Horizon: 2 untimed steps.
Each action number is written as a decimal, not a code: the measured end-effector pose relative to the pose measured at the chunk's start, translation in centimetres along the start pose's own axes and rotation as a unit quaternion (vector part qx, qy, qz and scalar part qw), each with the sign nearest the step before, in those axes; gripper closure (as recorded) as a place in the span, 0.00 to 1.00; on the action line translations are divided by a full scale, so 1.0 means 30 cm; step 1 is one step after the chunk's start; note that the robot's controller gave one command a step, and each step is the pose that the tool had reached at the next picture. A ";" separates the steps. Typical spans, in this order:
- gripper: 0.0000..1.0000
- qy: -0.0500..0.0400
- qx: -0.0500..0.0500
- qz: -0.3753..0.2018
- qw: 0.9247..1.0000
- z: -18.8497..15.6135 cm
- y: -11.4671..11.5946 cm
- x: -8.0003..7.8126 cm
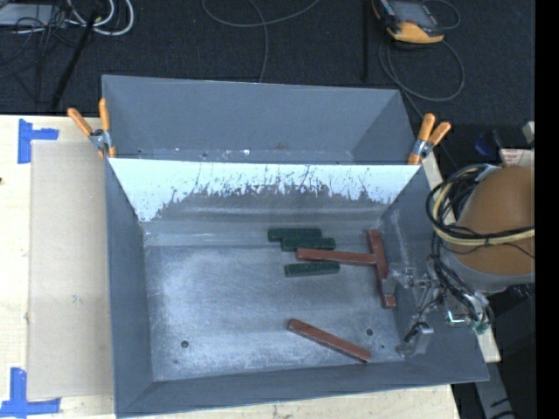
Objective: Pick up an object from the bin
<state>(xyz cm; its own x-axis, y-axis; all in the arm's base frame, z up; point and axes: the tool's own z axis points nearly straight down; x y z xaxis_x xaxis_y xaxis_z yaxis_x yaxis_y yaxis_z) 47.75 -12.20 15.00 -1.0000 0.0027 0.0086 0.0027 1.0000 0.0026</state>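
Observation:
My gripper (414,337) hangs low at the bin's right wall, near the front right corner. Nothing shows between its fingers. A long reddish-brown stick (328,340) lies flat on the floor just left of it, slanting towards the front. Another reddish-brown stick (382,269) lies along the right wall a little behind the gripper. A third brown stick (336,256) runs across the middle and meets that one near the wall.
Dark green bars lie in the middle towards the back, a pair (297,236) stacked together and one (312,270) just in front of them. The left half of the bin floor is bare metal. The arm with its cables stands over the right rim.

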 end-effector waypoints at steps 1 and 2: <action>0.00 -0.013 0.002 -0.053 0.998 0.265 0.161 -0.006; 0.00 -0.005 0.001 0.001 1.000 0.268 0.320 -0.037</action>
<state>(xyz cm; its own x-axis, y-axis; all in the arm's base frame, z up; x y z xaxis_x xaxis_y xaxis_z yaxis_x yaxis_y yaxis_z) 48.80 -2.59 6.96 -1.0000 0.0050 -0.0010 0.0050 1.0000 0.0003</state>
